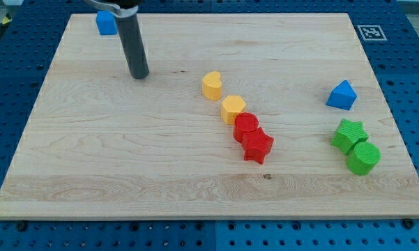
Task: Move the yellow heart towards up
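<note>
The yellow heart point(212, 86) lies near the board's middle. My tip point(139, 74) rests on the board well to the heart's left and slightly above it, not touching any block. A yellow hexagon point(233, 109) lies just below and right of the heart. A red cylinder point(247, 126) touches the hexagon's lower right, and a red star point(257, 146) sits right below that.
A blue cube point(106, 22) sits at the top left, partly behind the rod. A blue triangle point(341, 95) lies at the right. A green star point(349, 134) and a green cylinder point(363, 157) lie below it. The wooden board point(125, 167) rests on a blue pegboard.
</note>
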`<state>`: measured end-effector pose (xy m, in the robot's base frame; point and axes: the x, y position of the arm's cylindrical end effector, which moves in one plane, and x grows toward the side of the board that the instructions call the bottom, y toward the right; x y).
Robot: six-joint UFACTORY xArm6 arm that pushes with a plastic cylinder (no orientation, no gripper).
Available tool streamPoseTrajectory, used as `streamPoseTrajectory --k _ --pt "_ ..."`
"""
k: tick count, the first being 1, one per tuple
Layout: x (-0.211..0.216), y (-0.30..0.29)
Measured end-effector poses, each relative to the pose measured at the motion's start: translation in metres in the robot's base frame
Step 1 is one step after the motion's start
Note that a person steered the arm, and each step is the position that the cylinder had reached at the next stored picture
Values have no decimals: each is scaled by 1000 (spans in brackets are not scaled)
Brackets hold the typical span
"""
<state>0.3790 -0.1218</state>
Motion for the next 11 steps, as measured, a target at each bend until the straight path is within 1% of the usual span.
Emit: streamPoseTrajectory --k 2,3,4,7,9,11 --pt "62 40" --pt "67 74" --pt "66 115" --pt "57 121" --pt "27 137" --pt "24 127"
